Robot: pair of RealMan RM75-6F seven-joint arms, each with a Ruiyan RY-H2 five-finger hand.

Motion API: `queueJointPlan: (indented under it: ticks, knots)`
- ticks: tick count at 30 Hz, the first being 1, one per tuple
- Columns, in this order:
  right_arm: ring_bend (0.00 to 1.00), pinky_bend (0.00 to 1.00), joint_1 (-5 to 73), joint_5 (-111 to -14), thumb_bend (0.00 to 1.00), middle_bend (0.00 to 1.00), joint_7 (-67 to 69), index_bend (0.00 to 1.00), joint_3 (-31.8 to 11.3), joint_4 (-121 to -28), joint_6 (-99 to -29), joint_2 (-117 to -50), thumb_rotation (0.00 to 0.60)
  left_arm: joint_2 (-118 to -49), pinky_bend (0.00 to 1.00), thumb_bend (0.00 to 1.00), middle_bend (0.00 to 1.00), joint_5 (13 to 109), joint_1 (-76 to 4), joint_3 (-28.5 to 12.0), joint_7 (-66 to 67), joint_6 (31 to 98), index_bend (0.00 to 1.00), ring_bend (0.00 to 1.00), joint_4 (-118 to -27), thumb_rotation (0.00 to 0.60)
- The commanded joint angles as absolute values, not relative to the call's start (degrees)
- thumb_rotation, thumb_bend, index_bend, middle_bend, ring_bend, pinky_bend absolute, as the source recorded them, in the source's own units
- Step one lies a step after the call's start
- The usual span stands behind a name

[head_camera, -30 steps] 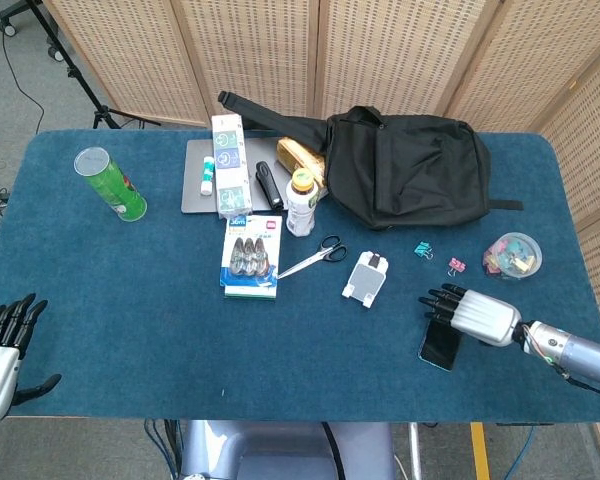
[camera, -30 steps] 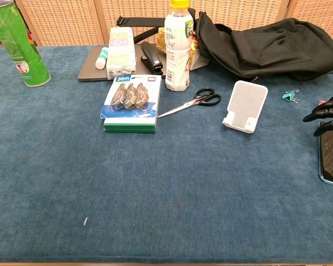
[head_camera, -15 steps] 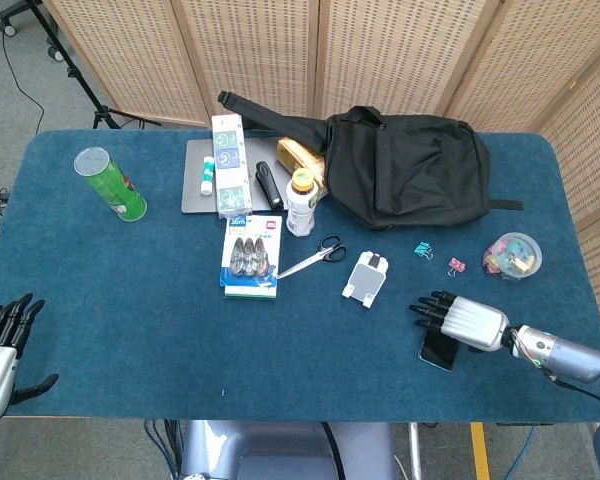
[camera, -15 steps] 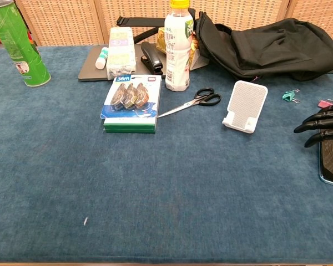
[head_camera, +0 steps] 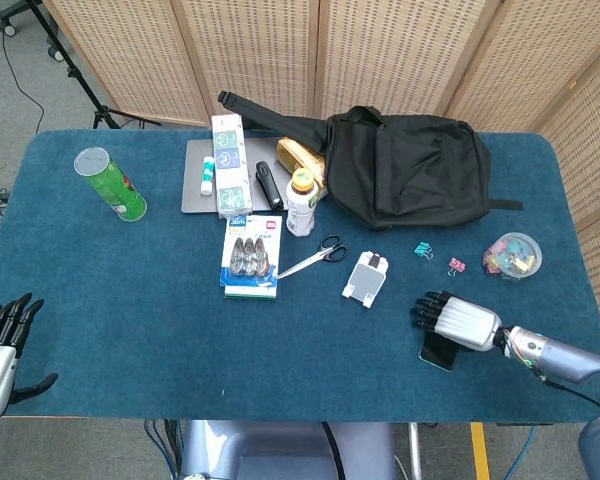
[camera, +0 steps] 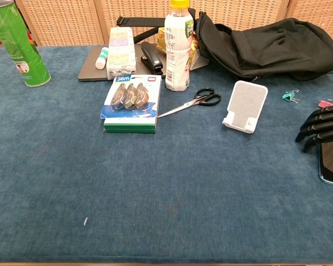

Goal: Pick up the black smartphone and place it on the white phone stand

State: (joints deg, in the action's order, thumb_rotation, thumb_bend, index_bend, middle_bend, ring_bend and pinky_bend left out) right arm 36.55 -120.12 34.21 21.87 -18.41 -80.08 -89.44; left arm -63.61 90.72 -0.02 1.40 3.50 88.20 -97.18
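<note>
The black smartphone (head_camera: 438, 353) lies flat near the table's front right, and my right hand covers its far half. In the chest view only the smartphone's (camera: 332, 164) left part shows at the frame edge. My right hand (head_camera: 458, 322) hovers over it, palm down. Its dark fingers (camera: 316, 128) are bent down past the phone's left edge and grip nothing. The white phone stand (head_camera: 365, 279) stands empty a short way to the left of that hand, also seen as the white phone stand (camera: 246, 106) from the chest. My left hand (head_camera: 0, 347) hangs open off the front left corner.
Scissors (head_camera: 315, 257) and a tape pack (head_camera: 252, 256) lie left of the stand. A drink bottle (head_camera: 300, 201), black backpack (head_camera: 405, 167), laptop (head_camera: 195, 190) and green can (head_camera: 110, 184) sit further back. Binder clips (head_camera: 423, 249) and a clip tub (head_camera: 512, 254) are right of the stand.
My right hand has shifted a little left and toward the table's front over the phone, and its fingers have bent downward. The phone, the stand and the left hand have not moved.
</note>
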Motion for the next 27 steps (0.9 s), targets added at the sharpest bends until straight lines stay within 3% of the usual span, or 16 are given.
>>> queueJointPlan:
  ticks: [1,7,17,24,27]
  knots:
    - [0.37,0.41,35.8,-119.4,0.28,0.43,34.3,0.50,21.7,-17.5,-81.3,-90.0,0.600,-63.6,0.00,0.00,0.00,90.7,0.0,1.4,3.4,88.3,0.00,0.00,-97.1,0.600]
    - [0.44,0.48,33.8,-117.4,0.36,0.50,34.7,0.58,20.5,-15.3,-84.7,-90.9,0.600,-63.5,0.00,0.00,0.00,90.7,0.0,1.5,3.1,88.2,0.00,0.00,-97.0,0.600]
    - [0.44,0.48,31.9,-112.3,0.31,0.50,31.9,0.58,16.4,-13.5,-90.7,-89.1,0.600,-63.3,0.00,0.00,0.00,91.5,0.0,1.9,2.6,88.3,0.00,0.00,-97.1,0.600]
    - [0.44,0.48,34.5,-108.8,0.31,0.51,24.8,0.58,12.5,-19.7,-93.3,-85.8,0.600,-63.1,0.00,0.00,0.00,92.2,0.0,2.2,2.3,88.6,0.00,0.00,-97.0,0.600]
    - [0.45,0.48,37.0,-107.6,0.31,0.51,16.1,0.59,10.5,-27.3,-91.6,-83.2,0.600,-63.2,0.00,0.00,0.00,92.7,-0.2,2.5,3.0,88.1,0.00,0.00,-97.1,0.600]
